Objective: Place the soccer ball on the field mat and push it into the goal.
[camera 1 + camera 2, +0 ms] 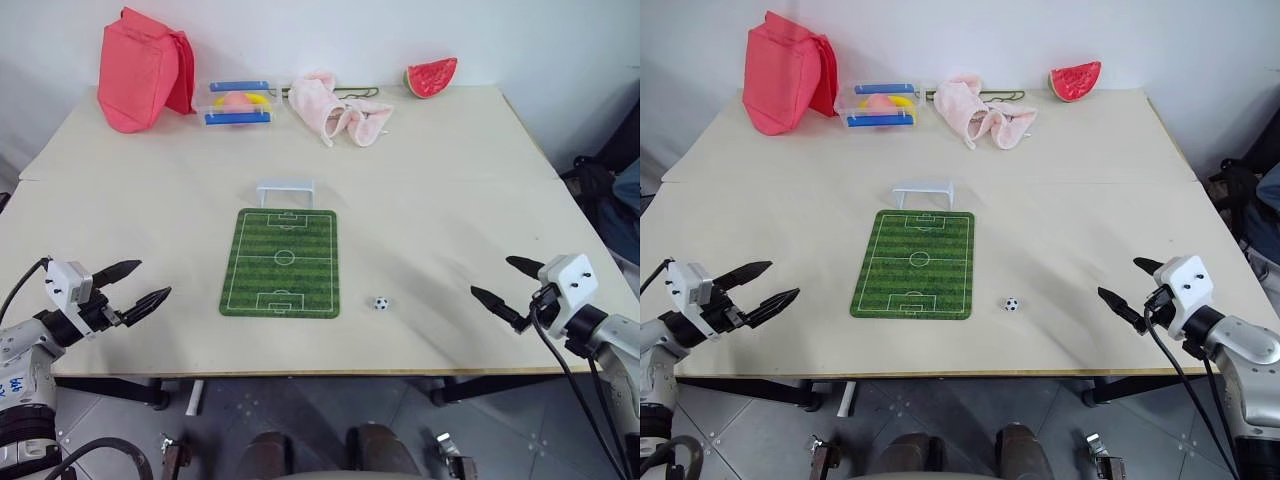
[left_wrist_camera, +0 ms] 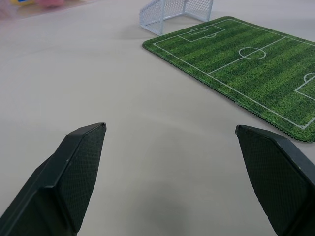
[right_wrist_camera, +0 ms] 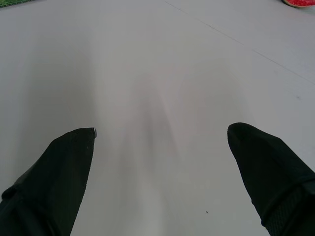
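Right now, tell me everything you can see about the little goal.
The goal is a small white frame, low and wide, with fine white netting behind it, plastic by the look. It stands upright on the table at the far short edge of the field mat, its mouth facing the mat. I cannot tell whether it touches the mat's edge. It is empty.

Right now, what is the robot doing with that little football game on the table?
Nothing is being handled yet. The tiny white soccer ball with black patches lies on the bare beige table, just off the near right corner of the striped green field mat. The small white goal stands at the mat's far end. The left gripper and the right gripper are both open and empty, one at each side of the table, well away from the ball.
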Tool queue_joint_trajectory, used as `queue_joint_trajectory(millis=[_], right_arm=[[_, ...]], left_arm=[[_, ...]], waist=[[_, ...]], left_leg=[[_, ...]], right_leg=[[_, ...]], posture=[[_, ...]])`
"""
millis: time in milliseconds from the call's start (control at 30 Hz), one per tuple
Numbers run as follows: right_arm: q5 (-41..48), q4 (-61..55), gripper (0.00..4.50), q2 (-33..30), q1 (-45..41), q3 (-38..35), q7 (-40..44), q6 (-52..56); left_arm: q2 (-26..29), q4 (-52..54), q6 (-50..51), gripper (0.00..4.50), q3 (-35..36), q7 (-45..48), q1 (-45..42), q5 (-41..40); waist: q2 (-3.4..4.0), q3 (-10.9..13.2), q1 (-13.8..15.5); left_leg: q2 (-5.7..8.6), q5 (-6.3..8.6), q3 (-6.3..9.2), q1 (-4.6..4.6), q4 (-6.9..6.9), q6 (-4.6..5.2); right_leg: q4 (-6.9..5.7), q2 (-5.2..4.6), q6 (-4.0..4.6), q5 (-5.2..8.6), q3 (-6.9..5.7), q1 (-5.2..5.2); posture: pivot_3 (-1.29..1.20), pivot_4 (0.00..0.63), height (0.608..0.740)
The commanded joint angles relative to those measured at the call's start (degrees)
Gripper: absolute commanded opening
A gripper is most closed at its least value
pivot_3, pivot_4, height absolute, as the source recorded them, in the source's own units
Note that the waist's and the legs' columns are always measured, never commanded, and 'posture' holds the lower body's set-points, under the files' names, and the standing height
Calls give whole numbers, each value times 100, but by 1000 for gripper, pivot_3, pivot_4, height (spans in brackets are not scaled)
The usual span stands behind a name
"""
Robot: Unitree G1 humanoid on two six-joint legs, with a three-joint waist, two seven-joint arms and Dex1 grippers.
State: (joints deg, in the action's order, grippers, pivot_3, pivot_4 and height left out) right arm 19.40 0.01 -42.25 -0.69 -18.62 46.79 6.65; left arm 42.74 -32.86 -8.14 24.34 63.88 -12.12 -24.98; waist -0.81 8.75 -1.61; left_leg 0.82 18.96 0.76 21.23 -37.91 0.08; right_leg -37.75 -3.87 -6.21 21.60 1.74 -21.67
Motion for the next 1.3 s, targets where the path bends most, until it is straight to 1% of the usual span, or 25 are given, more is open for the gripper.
queue_joint_trajectory(millis=[33, 133, 267, 433, 500, 567, 667, 733, 800, 867, 933, 1100, 1300], right_arm=[[55, -141, 4500, -80, -55, -201, -61, -7], [71, -204, 4500, -75, -68, -260, -206, 153], [178, -587, 4500, -73, 10, -446, -553, 667], [603, -1462, 4500, -213, 88, -655, -642, 1620], [1103, -2112, 4500, -378, -24, -658, -691, 2481], [1609, -2700, 4500, -503, -236, -406, -675, 3146], [1780, -3011, 4500, -708, -450, 101, -561, 3682], [1715, -3088, 4500, -733, -607, 560, -424, 3691], [1499, -3054, 4500, -709, -793, 1075, -300, 3576], [1123, -2830, 4500, -626, -986, 1617, -177, 3268], [848, -2564, 4500, -534, -1172, 1992, -103, 3056], [234, -1679, 4500, -168, -1674, 2653, 51, 2496], [-160, -986, 4500, 179, -1931, 2938, 221, 2086]], left_arm=[[80, 143, -40, 4477, 5, 43, 39, 1], [119, 105, 278, 4477, -22, -270, -65, 77], [115, 261, 319, 4477, -14, -238, -150, -8], [54, 511, 635, 4477, -135, -272, -397, -62], [2, 757, 883, 4477, -286, -342, -531, -44], [-78, 1035, 949, 4477, -448, -231, -560, -65], [-154, 1218, 961, 4477, -649, -26, -587, -47], [-230, 1219, 906, 4477, -788, 87, -694, -28], [-315, 1287, 1038, 4477, -874, 332, -795, -211], [-370, 1397, 1092, 4477, -941, 532, -809, -319], [-393, 1425, 983, 4477, -984, 693, -784, -305], [-405, 1478, 773, 4477, -1028, 989, -597, -271], [-388, 1684, 763, 4477, -959, 928, -362, -298]], waist=[[0, 0, 2], [0, 0, 1], [1, 0, 5], [1, 1, 8], [6, 4, 8], [8, 5, -10], [8, 5, -10], [5, 6, 7], [0, 9, 8], [0, 9, 7], [0, 10, 6], [-1, 10, -19], [0, 11, 0]], left_leg=[[0, 0, 0, 0, 0, 0], [0, 0, 1, 0, 0, 0], [0, 0, 2, 1, 0, 0], [0, 0, 5, 3, 1, -1], [0, 0, 6, 4, 0, -1], [1, 0, 5, 5, -1, -1], [0, 0, 7, 1, 4, -3], [0, 0, 13, 5, 6, -3], [1, 0, 15, 8, 5, -2], [3, 1, 15, 11, 2, -1], [3, 1, 15, 13, 0, 0], [4, 1, 15, 13, 1, 0], [4, 1, 18, 13, 0, -2]], right_leg=[[0, 0, 0, 0, 0, 0], [0, 0, 0, 0, 0, 0], [0, 0, 0, 0, 0, 0], [1, 0, 0, 0, -2, 0], [1, 0, 0, 0, -1, 0], [1, -1, 0, 0, 0, 1], [4, -1, 0, 0, 0, 1], [10, 0, 0, 0, -6, 1], [14, -1, 0, 0, -7, 0], [15, -1, -1, 0, -7, 0], [17, -1, -1, 0, -7, -1], [18, -1, -1, 0, -9, -3], [12, -1, -1, 0, -11, -6]], posture=[[0, 150, 740], [0, 150, 740], [0, 150, 740], [0, 150, 740], [0, 150, 740], [0, 150, 740], [0, 150, 740], [0, 150, 740], [0, 150, 740], [0, 150, 740], [0, 150, 740], [0, 150, 740], [0, 150, 740]])
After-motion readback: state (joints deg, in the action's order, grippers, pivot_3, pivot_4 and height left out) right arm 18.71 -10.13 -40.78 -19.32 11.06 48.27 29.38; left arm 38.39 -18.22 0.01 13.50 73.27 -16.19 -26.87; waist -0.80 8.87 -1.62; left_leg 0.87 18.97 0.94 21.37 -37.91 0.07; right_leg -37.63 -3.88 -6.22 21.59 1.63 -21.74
